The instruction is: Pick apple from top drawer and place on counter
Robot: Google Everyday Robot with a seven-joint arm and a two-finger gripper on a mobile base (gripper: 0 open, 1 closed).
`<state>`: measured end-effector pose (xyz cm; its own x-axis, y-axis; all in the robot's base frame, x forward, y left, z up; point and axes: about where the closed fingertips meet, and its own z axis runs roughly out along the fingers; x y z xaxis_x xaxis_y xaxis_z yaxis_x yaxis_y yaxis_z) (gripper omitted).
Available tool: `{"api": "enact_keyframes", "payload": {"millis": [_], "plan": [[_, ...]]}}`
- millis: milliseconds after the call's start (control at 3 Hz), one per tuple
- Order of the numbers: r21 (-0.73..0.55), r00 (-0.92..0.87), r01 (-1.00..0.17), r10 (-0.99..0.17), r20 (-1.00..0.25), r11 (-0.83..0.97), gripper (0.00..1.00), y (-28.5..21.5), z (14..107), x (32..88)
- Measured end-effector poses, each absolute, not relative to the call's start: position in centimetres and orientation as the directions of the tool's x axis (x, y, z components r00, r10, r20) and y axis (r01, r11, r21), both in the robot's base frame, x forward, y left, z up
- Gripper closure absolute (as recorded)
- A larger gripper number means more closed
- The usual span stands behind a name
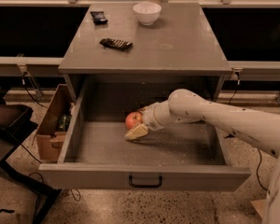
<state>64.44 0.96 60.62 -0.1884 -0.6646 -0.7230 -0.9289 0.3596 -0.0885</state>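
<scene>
The apple (132,120), small and red-orange, is in the open top drawer (186,175), near the middle of its speckled floor. My gripper (136,124) reaches into the drawer from the right on a white arm and is closing around the apple. One pale finger (136,132) shows just below and in front of the fruit; the other is hidden behind it. The apple sits on the drawer floor. The grey counter (182,41) lies above and behind the drawer.
On the counter stand a white bowl (147,12) at the back, a dark flat object (115,44) to the left and another small dark item (99,17) at the back left. A cardboard box (50,127) stands on the floor left of the drawer.
</scene>
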Motion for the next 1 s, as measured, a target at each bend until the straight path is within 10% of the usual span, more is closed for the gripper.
{"api": "enact_keyframes", "payload": {"millis": [1000], "plan": [[-0.048, -0.182, -0.939, -0.611, -0.77, 0.34, 1.0, -3.2, 72.1, 69.4]]}}
